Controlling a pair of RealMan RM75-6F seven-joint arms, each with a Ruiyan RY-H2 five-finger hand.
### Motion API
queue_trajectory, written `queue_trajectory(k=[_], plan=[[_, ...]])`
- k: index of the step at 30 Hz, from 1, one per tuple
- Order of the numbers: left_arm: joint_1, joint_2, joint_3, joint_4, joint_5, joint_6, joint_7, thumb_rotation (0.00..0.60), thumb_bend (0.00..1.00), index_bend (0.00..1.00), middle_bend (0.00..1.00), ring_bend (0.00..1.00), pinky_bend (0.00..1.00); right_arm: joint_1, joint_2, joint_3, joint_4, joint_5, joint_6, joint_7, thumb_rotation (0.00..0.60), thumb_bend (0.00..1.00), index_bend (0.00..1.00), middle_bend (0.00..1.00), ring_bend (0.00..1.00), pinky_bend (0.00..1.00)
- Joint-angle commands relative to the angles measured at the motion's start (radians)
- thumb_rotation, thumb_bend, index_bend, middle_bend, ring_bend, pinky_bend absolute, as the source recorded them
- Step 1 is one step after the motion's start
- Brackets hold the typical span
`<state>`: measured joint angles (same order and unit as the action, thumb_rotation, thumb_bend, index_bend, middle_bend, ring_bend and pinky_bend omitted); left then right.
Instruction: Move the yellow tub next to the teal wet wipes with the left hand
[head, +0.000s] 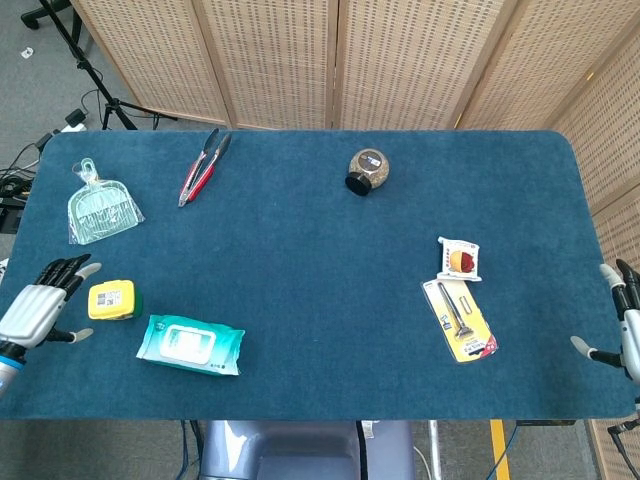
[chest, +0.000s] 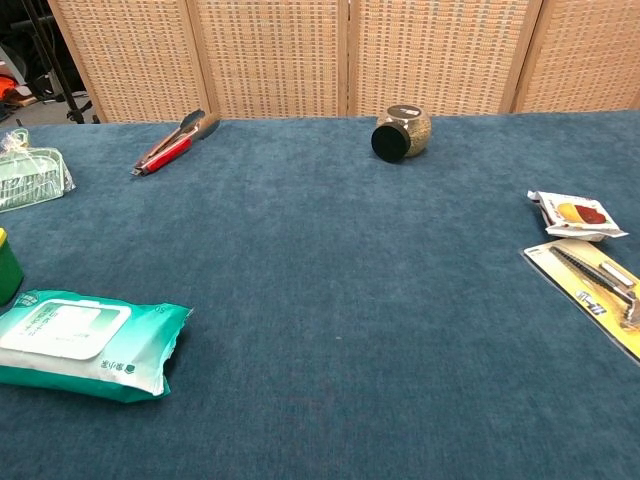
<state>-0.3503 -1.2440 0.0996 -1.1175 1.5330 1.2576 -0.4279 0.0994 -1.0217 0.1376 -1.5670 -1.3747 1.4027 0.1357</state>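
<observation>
The yellow tub (head: 112, 300) sits on the table (head: 320, 290) just beside the teal wet wipes (head: 190, 345), up and left of the pack. Left hand (head: 38, 308) is off it, fingers spread, holding nothing. The chest view catches only the tub's edge and no hands. Right hand (head: 618, 325) at the far edge, open and empty.

On the blue surface (head: 300, 260), the yellow tub (head: 113, 300) stands just beside the upper left corner of the teal wet wipes (head: 190, 345), and the left hand (head: 40, 305) lies apart from it at the left edge with fingers spread and nothing in them. A mint dustpan (head: 100, 208) and red tongs (head: 203, 166) lie farther back on the left, a tipped jar (head: 367, 171) at the back middle. To the right lie a small snack packet (head: 460, 258) and a carded razor (head: 459, 319), with the right hand (head: 618, 330) at the far right edge, fingers apart.
</observation>
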Motion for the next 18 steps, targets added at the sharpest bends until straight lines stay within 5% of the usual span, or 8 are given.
queue_trajectory(k=[1,9,13,18], plan=[[0.022,-0.052,-0.036,-0.011,-0.061,-0.013,0.044,0.6,0.0,0.0,0.0,0.0,0.04,-0.001,0.002,-0.002,-0.001,-0.005,0.003,0.006,0.6,0.0,0.0,0.0,0.0,0.0],[0.009,-0.105,-0.075,-0.055,-0.114,-0.071,0.158,0.6,0.0,0.01,0.0,0.05,0.16,-0.003,0.008,-0.002,0.0,-0.008,0.006,0.021,0.6,0.0,0.0,0.0,0.0,0.0],[-0.001,-0.103,-0.082,-0.067,-0.119,-0.102,0.169,0.6,0.0,0.2,0.12,0.18,0.26,-0.003,0.009,0.0,0.001,-0.004,0.005,0.027,0.6,0.0,0.0,0.0,0.0,0.0],[0.001,-0.12,-0.1,-0.056,-0.138,-0.104,0.186,0.6,0.11,0.38,0.25,0.3,0.33,-0.001,0.009,0.001,0.005,-0.002,0.002,0.032,0.6,0.0,0.0,0.0,0.0,0.0]])
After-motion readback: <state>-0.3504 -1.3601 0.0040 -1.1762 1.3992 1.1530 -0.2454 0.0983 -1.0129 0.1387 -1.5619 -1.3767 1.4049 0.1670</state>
